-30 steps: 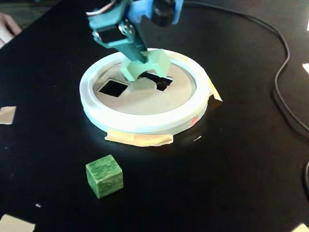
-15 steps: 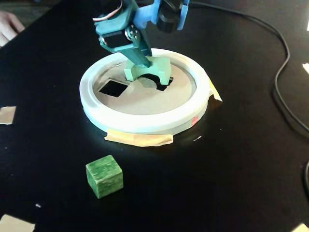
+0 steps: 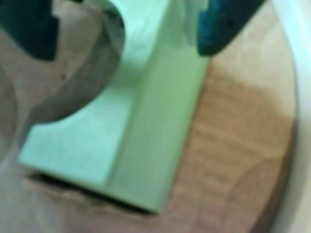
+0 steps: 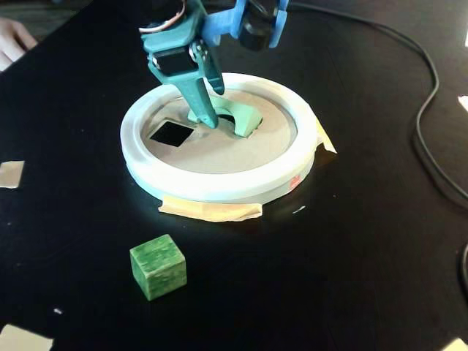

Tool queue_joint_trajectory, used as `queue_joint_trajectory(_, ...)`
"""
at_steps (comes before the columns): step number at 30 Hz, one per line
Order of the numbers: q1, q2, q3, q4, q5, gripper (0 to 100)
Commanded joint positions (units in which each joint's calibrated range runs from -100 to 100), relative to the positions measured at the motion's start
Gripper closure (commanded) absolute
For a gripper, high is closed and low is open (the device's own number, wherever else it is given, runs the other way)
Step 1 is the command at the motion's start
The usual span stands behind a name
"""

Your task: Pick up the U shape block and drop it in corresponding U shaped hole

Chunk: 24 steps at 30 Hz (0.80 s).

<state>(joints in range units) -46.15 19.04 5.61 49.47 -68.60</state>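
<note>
The pale mint-green U shape block (image 4: 245,117) sits low and tilted in the U shaped hole (image 4: 227,119) of the tan disc (image 4: 219,153); only a dark sliver of the hole shows. In the wrist view the U shape block (image 3: 146,136) fills the middle, with a dark strip of the hole (image 3: 73,191) along its lower edge. My gripper (image 4: 216,113) stands over it, open. In the wrist view the gripper (image 3: 121,51) has one dark finger (image 3: 24,29) well clear of the block on the left, with tan disc showing between them. The other finger (image 3: 226,24) is by the block's right side.
A white ring (image 4: 219,186) frames the disc, which also has a square cutout (image 4: 172,132). A darker green cube (image 4: 158,266) lies on the black table in front. A cable (image 4: 431,146) runs along the right; tape scraps (image 4: 11,173) lie left. A hand (image 4: 11,40) is at the top left.
The block has gone down from above the disc into the hole. The gripper moved a little sideways and its fingers have spread off the block.
</note>
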Motion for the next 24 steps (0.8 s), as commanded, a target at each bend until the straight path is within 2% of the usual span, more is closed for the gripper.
queue_joint_trajectory(1,-0.9,-3.7,-5.9,0.9,0.7,49)
queue_joint_trajectory(4,-1.0,-5.6,-7.9,1.7,1.0,49)
queue_joint_trajectory(9,-1.2,-9.9,-12.7,15.0,1.0,49)
queue_joint_trajectory(10,-1.3,-10.3,-16.0,19.9,0.9,49)
queue_joint_trajectory(13,-4.0,-9.2,-24.1,25.7,0.9,49)
queue_joint_trajectory(17,-8.2,-7.1,-30.1,27.9,0.8,49)
queue_joint_trajectory(24,-8.7,-6.6,-29.4,27.0,0.5,51)
